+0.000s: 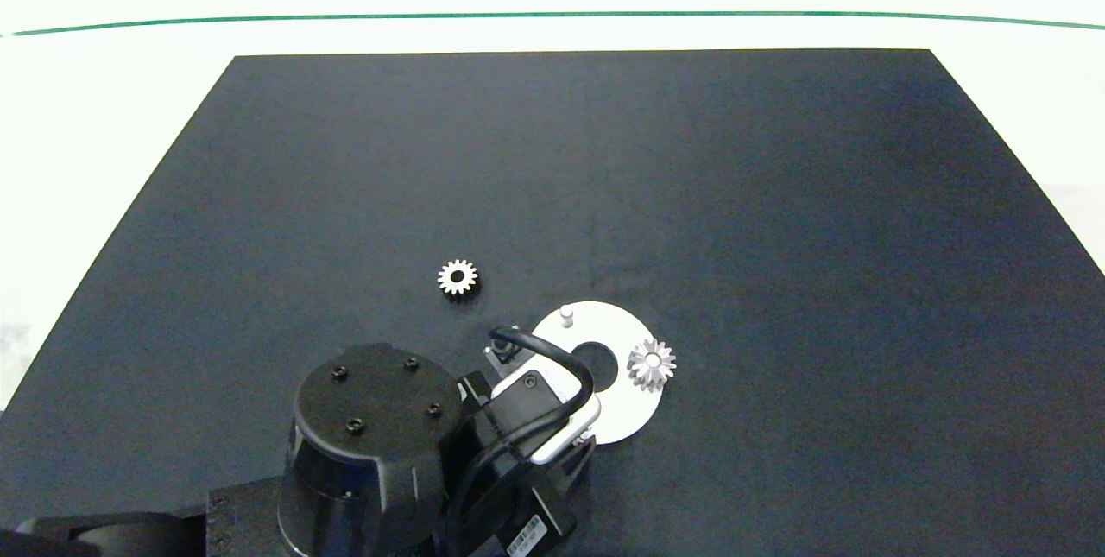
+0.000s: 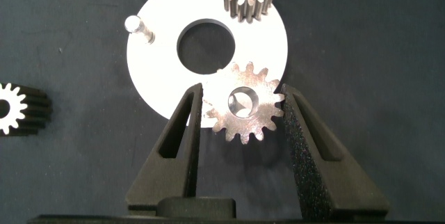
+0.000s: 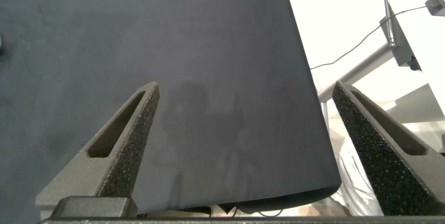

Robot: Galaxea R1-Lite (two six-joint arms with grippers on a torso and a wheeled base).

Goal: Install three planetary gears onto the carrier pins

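Three small silvery spur gears with pointed teeth and round centre holes. One gear [image 2: 247, 104] sits flat over the white disc's [image 2: 163, 67] near rim, between the left gripper's [image 2: 240, 102] fingers, its hole showing the pin beneath. A second gear [image 1: 651, 363] is seated on the pin at the disc's right edge. The third gear [image 1: 457, 277] lies flat on the black mat, apart from the disc. One pin [image 1: 566, 313] stands bare and upright
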